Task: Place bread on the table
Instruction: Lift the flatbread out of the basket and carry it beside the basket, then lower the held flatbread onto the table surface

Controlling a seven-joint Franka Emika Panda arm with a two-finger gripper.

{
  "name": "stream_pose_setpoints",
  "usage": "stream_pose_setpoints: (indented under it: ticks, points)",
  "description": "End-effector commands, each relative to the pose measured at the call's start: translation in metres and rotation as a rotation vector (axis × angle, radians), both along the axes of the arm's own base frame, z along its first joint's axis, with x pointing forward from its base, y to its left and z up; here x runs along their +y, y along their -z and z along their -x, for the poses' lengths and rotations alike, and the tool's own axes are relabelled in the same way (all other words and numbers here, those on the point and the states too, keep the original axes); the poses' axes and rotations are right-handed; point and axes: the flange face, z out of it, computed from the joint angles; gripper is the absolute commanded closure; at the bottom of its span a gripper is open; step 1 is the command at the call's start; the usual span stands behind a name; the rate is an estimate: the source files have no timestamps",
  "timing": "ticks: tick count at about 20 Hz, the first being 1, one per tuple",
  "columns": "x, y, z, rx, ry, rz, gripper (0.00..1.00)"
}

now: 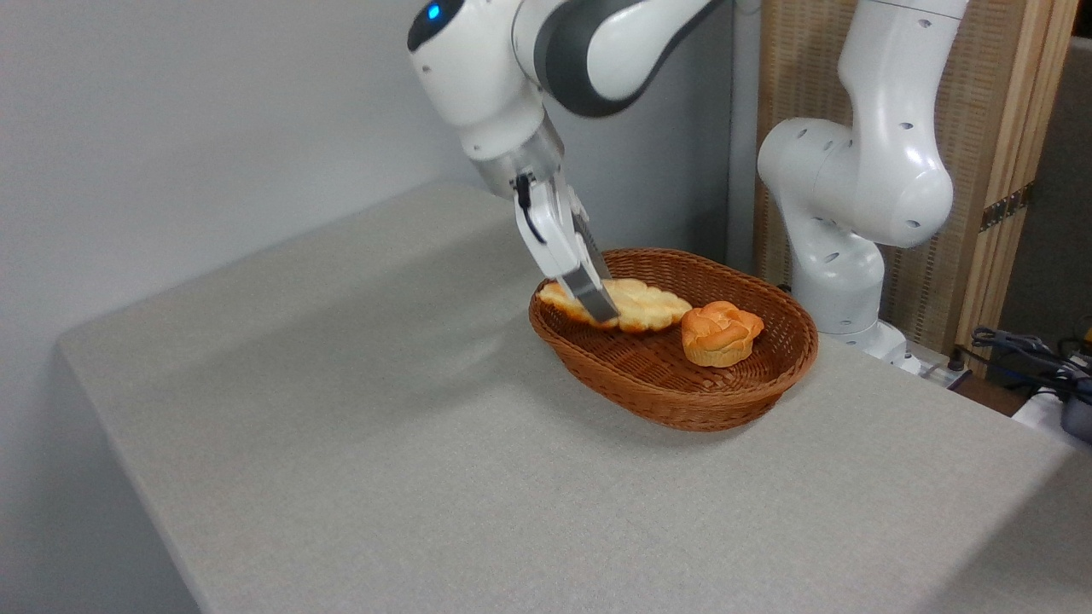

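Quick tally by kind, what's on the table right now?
Long flat bread, held in the hand inside the basket: 1
Round swirled bun in the basket: 1
Wicker basket on the table: 1
Total: 3

Lab: robot arm, loose cables, bare table.
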Motion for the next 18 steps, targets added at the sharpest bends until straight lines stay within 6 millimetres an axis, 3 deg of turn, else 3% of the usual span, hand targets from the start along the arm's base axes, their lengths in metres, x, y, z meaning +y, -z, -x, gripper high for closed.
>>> stream_pose_setpoints:
  ticks: [1, 6, 9, 16, 18]
  points:
    - [0.000, -0.034, -0.005, -0.020, 0.020, 0.028, 0.62]
    - [-0.003, -0.064, -0.031, -0.154, -0.035, 0.118, 0.62]
    - [0.004, -0.080, -0.062, -0.234, -0.128, 0.158, 0.61]
    - [0.006, -0.080, -0.131, -0.258, -0.405, 0.180, 0.54]
    - [0.002, -0.066, -0.140, -0.228, -0.470, 0.192, 0.41]
